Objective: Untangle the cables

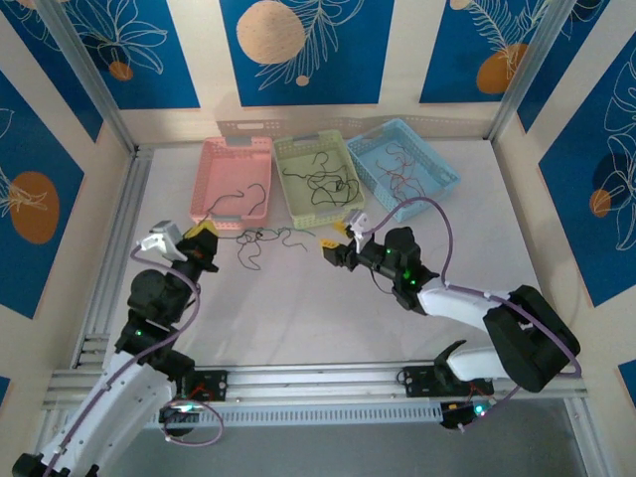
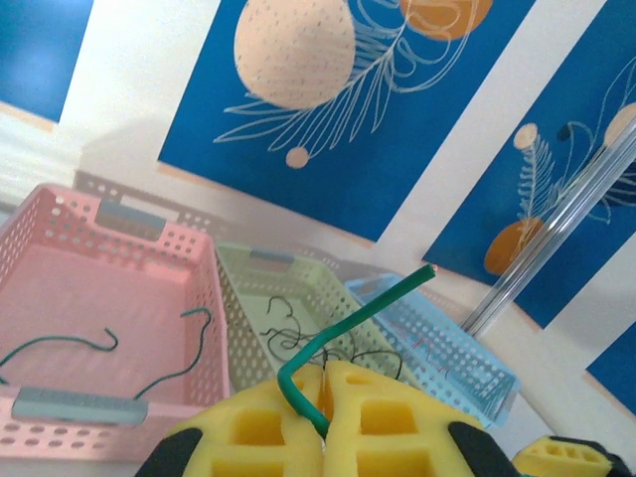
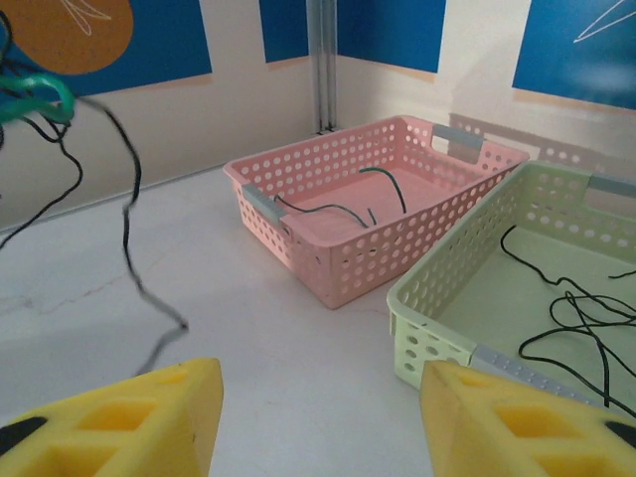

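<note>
Green cable (image 2: 358, 313) pinched in the closed left gripper (image 2: 326, 380), held above the surface (image 3: 248, 328), likely to leave black cables (image 3: 129, 229) snagged on it hanging free before the right gripper (image 3: 318, 407), parted and empty, with sorted green lengths lying in the pink basket (image 3: 328, 273) beyond.

no text, label, brand, number or sign can be read in any view.
</note>
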### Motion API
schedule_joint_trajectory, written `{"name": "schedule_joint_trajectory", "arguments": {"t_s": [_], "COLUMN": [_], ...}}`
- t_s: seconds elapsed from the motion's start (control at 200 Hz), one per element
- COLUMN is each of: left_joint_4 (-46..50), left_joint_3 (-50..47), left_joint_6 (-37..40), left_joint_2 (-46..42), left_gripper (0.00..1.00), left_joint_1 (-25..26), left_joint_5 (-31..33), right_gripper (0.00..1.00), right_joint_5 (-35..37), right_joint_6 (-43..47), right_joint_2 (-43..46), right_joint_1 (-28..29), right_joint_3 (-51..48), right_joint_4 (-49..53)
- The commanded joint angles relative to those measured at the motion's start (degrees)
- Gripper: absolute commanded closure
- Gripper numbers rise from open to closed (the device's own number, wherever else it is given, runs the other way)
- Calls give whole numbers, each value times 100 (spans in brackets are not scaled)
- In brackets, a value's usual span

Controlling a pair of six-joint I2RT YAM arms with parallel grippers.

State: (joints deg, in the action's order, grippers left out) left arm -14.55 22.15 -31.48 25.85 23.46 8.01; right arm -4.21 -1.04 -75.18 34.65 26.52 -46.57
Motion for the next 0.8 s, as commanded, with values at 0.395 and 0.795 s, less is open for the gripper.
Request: {"name": "schedule_joint_trajectory", "arguments": {"t_s": [0.395, 0.795], "left_joint_4": [-232, -1108], "left_joint_3": [139, -20], "left_joint_6": [-1417, -1878], "left_joint_2": [275, 1067], "left_gripper": [100, 100], "left_joint_1": [-44, -44], "left_joint_5": [-717, -1640], "right_gripper": [39, 40], "right_joint_5": [-1579, -1779], "right_joint_6": [-728, -648], "right_joint_2": [19, -151], "right_joint_1": [-99, -28], "right_joint_3": [-272, -124], "right_joint_4": [-1381, -1263]}}
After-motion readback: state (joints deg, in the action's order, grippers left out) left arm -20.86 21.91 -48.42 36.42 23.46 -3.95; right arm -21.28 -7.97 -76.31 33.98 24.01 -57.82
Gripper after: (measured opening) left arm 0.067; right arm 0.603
